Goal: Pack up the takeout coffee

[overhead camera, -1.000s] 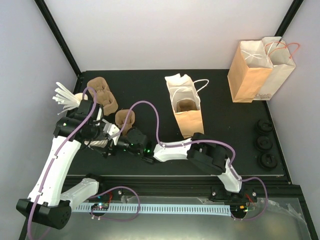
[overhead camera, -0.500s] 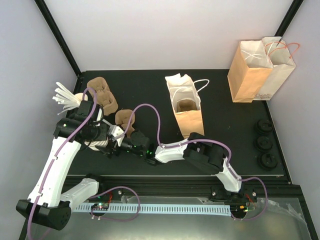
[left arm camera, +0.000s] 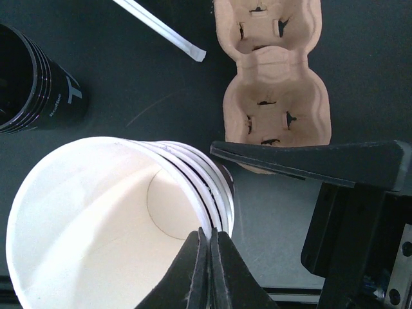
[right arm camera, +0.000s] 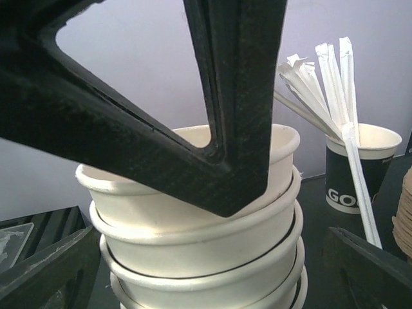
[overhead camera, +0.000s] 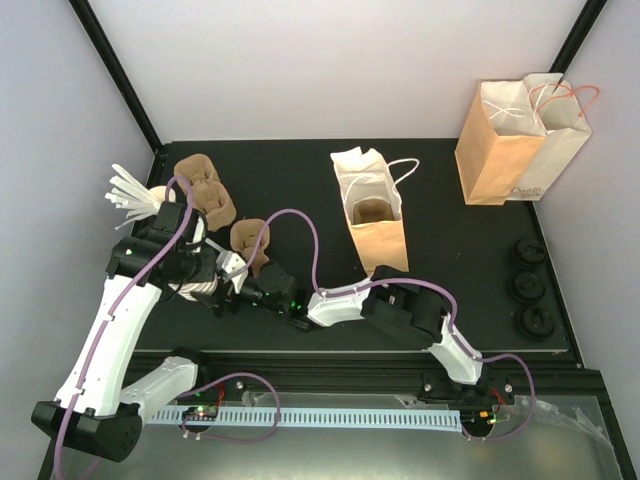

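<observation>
Pulling a cup off the stack, with nothing packed yet

The left gripper (left arm camera: 209,254) is pressed together on the rim of the top cup in the stack of cream cups (left arm camera: 116,219). The right gripper (right arm camera: 206,267) is spread wide either side of the stack. It likely needs to clamp the lower cups while the left lifts. I can't pick out the takeout coffee with certainty; the black discs (overhead camera: 527,286) at the table's right edge may be lids only.
</observation>
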Motion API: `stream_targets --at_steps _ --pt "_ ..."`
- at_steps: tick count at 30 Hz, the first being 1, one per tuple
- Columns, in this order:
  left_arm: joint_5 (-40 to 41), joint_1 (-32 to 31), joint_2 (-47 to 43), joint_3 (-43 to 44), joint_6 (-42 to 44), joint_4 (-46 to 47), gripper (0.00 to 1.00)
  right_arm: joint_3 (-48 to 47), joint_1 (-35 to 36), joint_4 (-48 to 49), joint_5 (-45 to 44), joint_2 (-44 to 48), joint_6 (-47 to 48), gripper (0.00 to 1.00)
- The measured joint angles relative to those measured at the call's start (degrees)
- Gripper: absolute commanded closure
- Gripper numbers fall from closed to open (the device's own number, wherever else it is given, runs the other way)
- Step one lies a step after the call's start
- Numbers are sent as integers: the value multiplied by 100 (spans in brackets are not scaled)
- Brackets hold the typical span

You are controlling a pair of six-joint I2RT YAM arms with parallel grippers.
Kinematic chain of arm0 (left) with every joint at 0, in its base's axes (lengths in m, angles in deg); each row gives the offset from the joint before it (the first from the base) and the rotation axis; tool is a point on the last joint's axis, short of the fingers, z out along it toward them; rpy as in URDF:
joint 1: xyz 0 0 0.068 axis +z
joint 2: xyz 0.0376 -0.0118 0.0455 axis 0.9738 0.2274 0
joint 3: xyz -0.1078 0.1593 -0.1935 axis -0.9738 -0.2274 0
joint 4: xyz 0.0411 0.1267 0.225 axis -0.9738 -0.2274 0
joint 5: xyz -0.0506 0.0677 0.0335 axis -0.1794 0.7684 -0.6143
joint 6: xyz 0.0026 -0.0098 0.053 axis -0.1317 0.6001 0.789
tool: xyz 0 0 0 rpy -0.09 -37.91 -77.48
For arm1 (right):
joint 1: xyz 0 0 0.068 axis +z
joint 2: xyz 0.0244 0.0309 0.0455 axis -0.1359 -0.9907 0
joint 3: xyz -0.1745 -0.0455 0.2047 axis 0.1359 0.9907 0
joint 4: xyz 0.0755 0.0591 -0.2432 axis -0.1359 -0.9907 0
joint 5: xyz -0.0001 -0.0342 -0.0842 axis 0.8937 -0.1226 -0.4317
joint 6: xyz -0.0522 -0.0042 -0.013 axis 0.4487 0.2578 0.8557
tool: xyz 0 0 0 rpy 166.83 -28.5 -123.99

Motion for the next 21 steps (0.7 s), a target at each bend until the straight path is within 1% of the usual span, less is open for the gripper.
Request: stream_targets --at_steps 8,13,19,21 --pt "-4 0 -31 0 2 0 98 0 -11 81 74 -26 -201 4" --pt "-7 0 -46 0 0 2 98 0 -35 319 177 -28 -334 5" --pt "-4 0 -92 0 2 37 99 -24 -72 348 236 -28 -479 12" --pt "-2 0 -101 0 2 44 98 -68 -72 269 236 -28 -492 17"
